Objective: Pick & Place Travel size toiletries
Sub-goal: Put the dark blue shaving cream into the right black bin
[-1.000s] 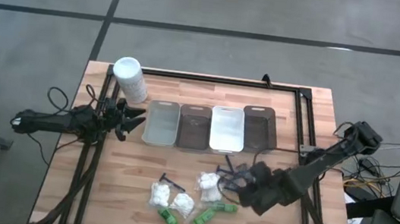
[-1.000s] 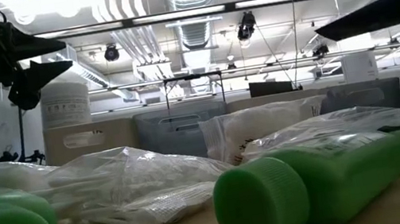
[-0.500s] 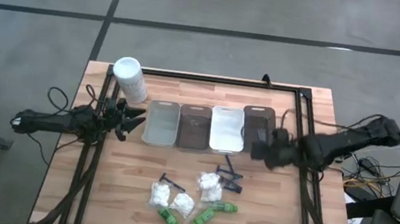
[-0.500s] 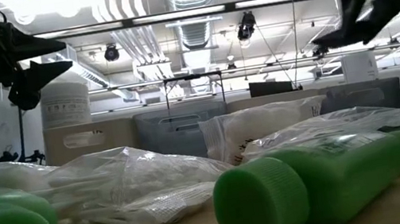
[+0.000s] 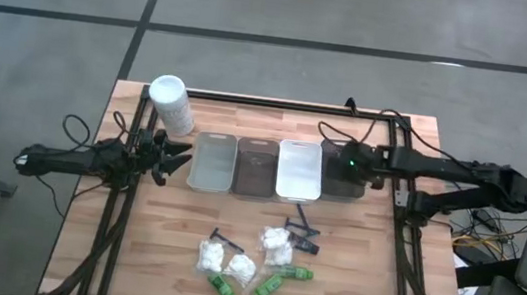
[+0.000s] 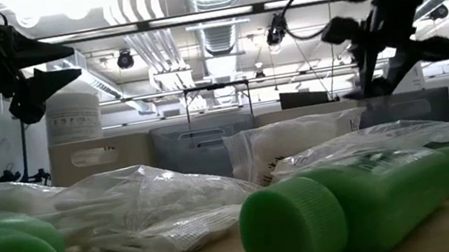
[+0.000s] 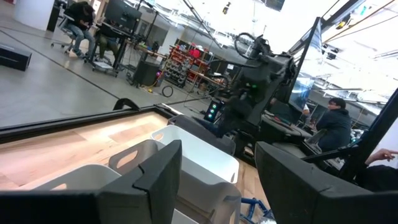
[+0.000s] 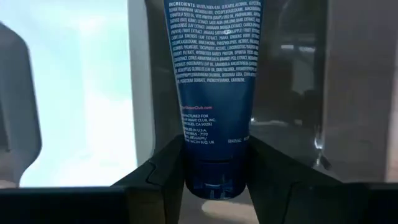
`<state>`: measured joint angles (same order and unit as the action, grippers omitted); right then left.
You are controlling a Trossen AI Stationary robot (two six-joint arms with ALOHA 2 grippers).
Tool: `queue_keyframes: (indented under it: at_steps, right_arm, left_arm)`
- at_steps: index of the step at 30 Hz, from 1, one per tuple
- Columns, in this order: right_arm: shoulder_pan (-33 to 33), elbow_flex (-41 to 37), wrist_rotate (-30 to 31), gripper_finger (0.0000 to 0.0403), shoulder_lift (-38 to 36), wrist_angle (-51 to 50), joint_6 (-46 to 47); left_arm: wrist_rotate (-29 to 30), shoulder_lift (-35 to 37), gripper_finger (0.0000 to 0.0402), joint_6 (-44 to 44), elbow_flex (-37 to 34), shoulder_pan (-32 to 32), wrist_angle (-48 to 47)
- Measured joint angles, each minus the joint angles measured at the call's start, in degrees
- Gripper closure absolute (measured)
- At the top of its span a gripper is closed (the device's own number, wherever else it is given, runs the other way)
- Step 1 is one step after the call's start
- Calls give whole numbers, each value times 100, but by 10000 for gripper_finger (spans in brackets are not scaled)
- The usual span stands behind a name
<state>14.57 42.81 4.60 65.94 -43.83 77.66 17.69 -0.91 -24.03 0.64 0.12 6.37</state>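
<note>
My right gripper (image 5: 345, 165) hovers over the dark rightmost tray (image 5: 340, 182), shut on a small dark blue tube with white print (image 8: 214, 74). In the low view it hangs at the right (image 6: 376, 52). My left gripper (image 5: 180, 157) waits open beside the leftmost tray (image 5: 212, 161), its fingers spread in its wrist view (image 7: 217, 180). On the near part of the table lie green bottles (image 5: 268, 286), white puffs (image 5: 241, 269) and thin dark razors (image 5: 302, 228). My right gripper pinches the blue tube between its two fingers (image 8: 165, 165), at the tube's end (image 8: 214, 177) nearest the wrist. The fingers point down from above and lie along the tube. The tube is held low and reaches out past the fingertips over the dark tray.
Several trays stand in a row, among them a brown one (image 5: 255, 167) and a white one (image 5: 299, 169). A tall white cylinder (image 5: 171, 104) stands at the far left. A black frame (image 5: 395, 144) borders the table. Bare wood lies between the trays and the pile.
My right gripper has moved from beside the pile of toiletries and swung toward the table's far edge, ending above the dark rightmost tray. Its arm has stretched out level from the right. The left arm and the things on the table have stayed put.
</note>
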Motion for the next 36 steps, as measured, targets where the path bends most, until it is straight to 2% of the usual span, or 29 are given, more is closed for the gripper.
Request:
queue_keyframes:
  at_steps: [4,10,14,17,19,22,27,36]
  right_arm:
    - [218,0,-163,247,445,257,-176]
    - [204,165,-271,181,958,345,-61]
    - [-63,531,-343,133,1093,286,-40]
    - [-409,988,-123,105,1109,59,129]
    - [-670,1286,181,93,1126,-448,408]
    - [-1087,1735,592,81,1195,-1094,642]
    - [-1931,2421,922,71,1318,-1829,905]
    - [-3611,3312,1472,75,1976,-1930,895]
  left_arm:
    - [0,1,193,0,-1,0,0]
    - [0,1,193,0,-1,1,1]
    - [-1,0,193,0,-2,2,0]
    - [0,2,193,0,0,2,2]
    - [-1,0,193,0,-2,2,1]
    - [-1,1,193,0,-2,0,1]
    - [-2,0,193,0,-2,2,-2]
    - [0,2,193,0,-2,2,-2]
